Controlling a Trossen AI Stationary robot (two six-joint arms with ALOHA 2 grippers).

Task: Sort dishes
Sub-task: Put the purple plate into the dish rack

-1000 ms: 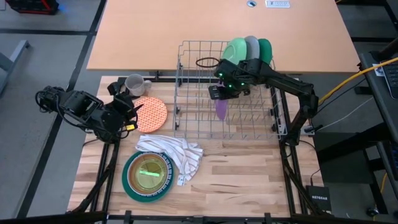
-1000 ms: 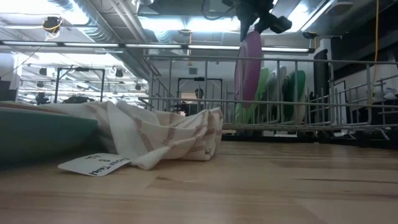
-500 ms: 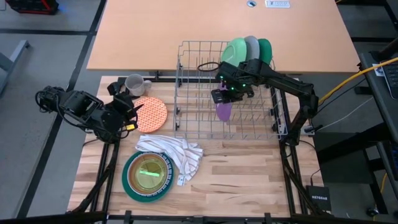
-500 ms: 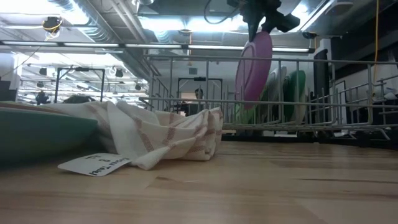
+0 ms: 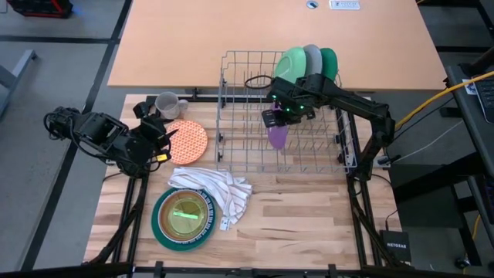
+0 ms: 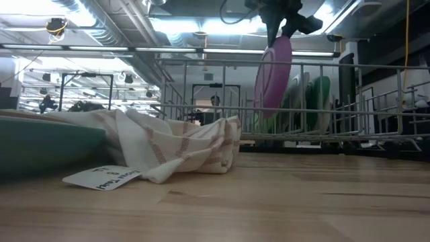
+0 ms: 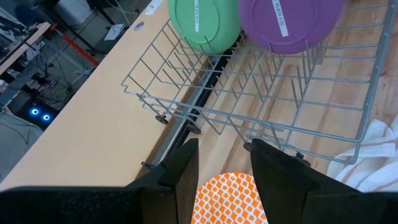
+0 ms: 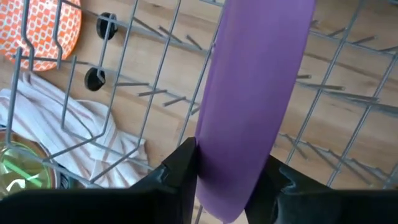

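My right gripper [image 5: 278, 116] hangs over the grey wire rack [image 5: 239, 150] and is shut on a purple plate [image 8: 258, 87], which also shows in the low view [image 6: 273, 77]. Green [image 5: 294, 62], grey [image 5: 312, 57] and teal [image 5: 329, 62] plates stand on edge in the rack's far right end. At the table's left my left gripper [image 7: 222, 168] waits open above an orange patterned plate [image 5: 187, 141]. A grey mug [image 5: 166, 103] stands beyond that plate. A green plate [image 5: 164, 224] with a yellow-green dish [image 5: 185, 216] on it lies at the near left. My right gripper pinches the purple plate's upper rim [image 8: 227, 186] between its two fingers [image 8: 180, 174], one on each face. The fingers come steeply from above. The plate hangs on edge below them, slightly tilted, its lower part [image 6: 267, 111] down inside the rack and above the bottom wires.
A white striped cloth [image 5: 216, 191] lies bunched between the rack and the green plate, with a paper tag [image 6: 101, 177] at its near side. A black cable loop on my right gripper hangs over the rack. Bare wood lies at the near right.
My right gripper has tipped a little over the rack without opening. The purple plate has tilted with it: in the low view its upper edge has swung toward the standing plates while its lower edge has stayed about where it was.
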